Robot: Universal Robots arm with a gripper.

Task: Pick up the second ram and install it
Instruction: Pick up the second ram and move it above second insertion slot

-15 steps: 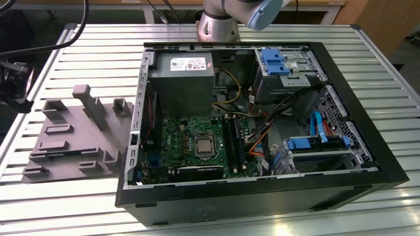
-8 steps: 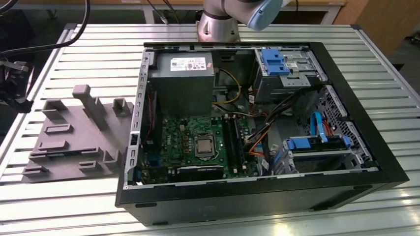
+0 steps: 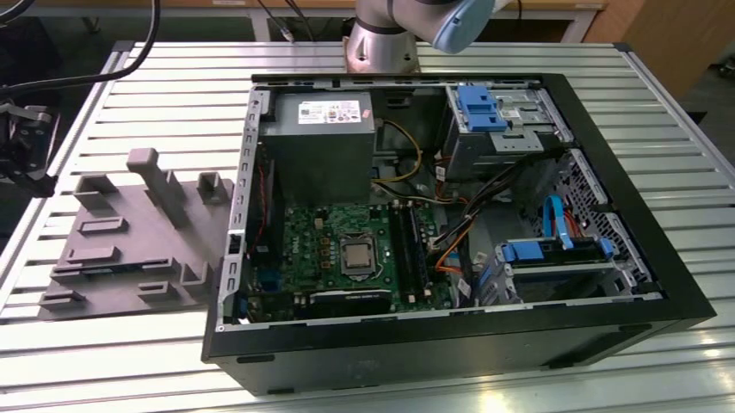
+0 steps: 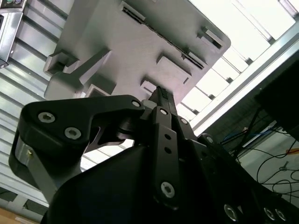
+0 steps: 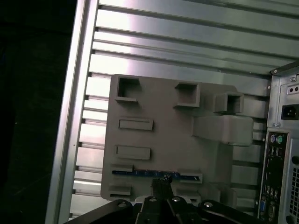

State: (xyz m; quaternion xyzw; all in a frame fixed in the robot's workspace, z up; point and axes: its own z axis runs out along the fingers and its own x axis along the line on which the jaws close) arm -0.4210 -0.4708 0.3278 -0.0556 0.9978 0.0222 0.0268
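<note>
Slats of bright aluminium make up the table (image 5: pixel 187 28). It carries a matte grey plastic block (image 5: pixel 168 140) with square posts and shallow slots, just beside an open black computer case (image 3: pixel 460 344). The second ram (image 5: pixel 145 173), a thin bluish-dark strip, stands on edge in one of the block's slots, its long axis parallel to the slats. The gripper (image 5: pixel 163 183) hangs over the stick near its middle and partly hides it; its fingers seem pressed together on nothing.

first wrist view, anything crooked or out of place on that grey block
Nothing stands out. The second ram stands on edge, straight along its slot in the grey block, and the gripper points toward its middle.
</note>
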